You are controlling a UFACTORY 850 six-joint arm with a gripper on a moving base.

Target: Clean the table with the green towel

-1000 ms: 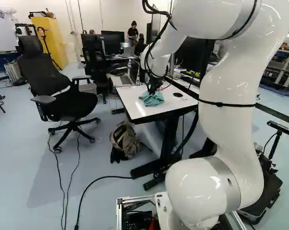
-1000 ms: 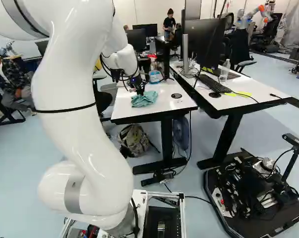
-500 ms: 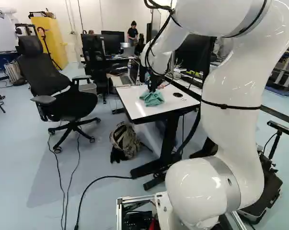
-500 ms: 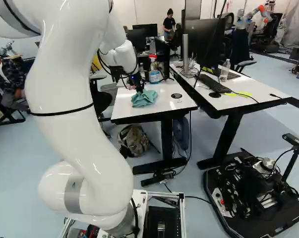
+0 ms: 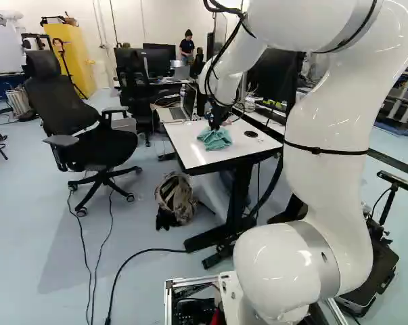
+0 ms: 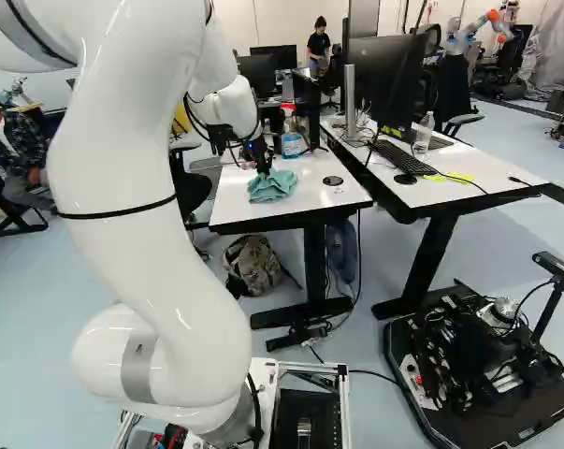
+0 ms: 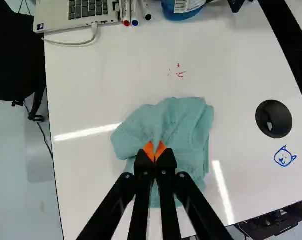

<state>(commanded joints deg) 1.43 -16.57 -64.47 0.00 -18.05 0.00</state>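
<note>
The gripper [image 6: 264, 172] is nearly closed, a fold of the green towel [image 7: 183, 127] pinched between its orange pads [image 7: 148, 150]. The towel lies bunched on the white table [image 7: 85, 185]. Red marks [image 7: 180, 75] lie ahead, near the towel; a laptop [image 7: 75, 12] sits farther off.

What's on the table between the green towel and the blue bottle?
Little red marks lie there, on the white tabletop between the towel and the bottle. The wrist view shows them.
</note>
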